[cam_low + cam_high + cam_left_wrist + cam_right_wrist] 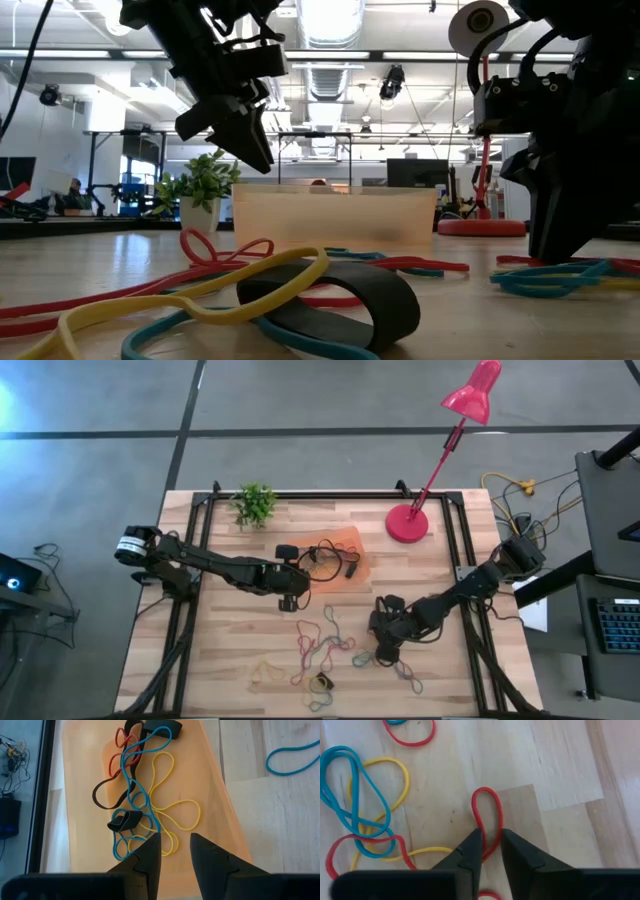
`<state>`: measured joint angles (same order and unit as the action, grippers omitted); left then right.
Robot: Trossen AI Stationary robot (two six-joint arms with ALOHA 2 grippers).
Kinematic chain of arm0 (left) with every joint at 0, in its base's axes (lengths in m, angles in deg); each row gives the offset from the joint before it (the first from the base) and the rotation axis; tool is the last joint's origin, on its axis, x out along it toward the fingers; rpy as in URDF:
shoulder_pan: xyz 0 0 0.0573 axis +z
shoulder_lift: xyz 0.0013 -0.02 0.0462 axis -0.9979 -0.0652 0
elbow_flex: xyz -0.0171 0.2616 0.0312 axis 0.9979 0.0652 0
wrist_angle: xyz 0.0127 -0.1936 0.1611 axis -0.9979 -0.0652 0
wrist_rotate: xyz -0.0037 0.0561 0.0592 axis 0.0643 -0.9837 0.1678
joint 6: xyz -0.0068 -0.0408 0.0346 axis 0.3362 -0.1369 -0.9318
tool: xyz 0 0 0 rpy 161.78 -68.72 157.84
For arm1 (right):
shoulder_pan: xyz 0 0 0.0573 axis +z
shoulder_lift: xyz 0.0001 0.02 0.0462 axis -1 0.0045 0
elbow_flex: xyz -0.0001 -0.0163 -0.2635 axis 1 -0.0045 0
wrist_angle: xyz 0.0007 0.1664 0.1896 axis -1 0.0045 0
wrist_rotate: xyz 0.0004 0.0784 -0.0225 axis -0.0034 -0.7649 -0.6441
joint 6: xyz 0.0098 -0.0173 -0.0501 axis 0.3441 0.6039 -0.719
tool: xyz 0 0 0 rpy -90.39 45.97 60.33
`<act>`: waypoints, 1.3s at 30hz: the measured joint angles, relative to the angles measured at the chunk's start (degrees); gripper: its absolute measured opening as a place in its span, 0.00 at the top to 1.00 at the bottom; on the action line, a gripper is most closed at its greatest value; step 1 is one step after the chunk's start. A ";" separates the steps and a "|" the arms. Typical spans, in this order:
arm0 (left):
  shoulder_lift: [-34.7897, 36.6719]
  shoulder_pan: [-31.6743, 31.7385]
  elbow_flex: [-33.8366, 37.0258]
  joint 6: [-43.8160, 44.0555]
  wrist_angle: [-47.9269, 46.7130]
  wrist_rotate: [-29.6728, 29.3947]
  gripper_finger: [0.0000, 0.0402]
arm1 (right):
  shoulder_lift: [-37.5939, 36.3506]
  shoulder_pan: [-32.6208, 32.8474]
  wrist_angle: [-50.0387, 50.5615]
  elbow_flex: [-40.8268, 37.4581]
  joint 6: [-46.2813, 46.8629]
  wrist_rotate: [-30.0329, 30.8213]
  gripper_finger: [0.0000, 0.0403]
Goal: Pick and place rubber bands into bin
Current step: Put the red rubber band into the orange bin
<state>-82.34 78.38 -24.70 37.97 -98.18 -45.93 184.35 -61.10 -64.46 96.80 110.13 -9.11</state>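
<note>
The right claw (491,851) is down on the wooden tabletop (560,765), well apart from the shallow translucent orange bin (338,556), closing on a thin red rubber band (486,815). The left claw (175,851) hangs released over that bin.

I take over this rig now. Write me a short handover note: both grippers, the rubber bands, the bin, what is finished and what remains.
Left gripper: above the shallow translucent orange bin, jaws slightly apart, holding nothing.
Right gripper: down at the wooden table, jaws narrow around a thin red rubber band loop; a firm grip is not confirmed.
Done: several black, blue, yellow and red bands lie in the bin.
Left: many mixed-colour bands remain loose on the table in front of the bin.
</note>
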 joint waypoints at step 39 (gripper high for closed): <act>0.01 -0.02 0.48 0.04 0.46 0.00 0.78 | -4.07 0.06 15.81 11.72 -8.60 9.43 0.97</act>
<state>-82.33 78.36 -24.23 38.01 -97.71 -45.93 180.28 -61.04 -48.66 108.52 101.53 0.33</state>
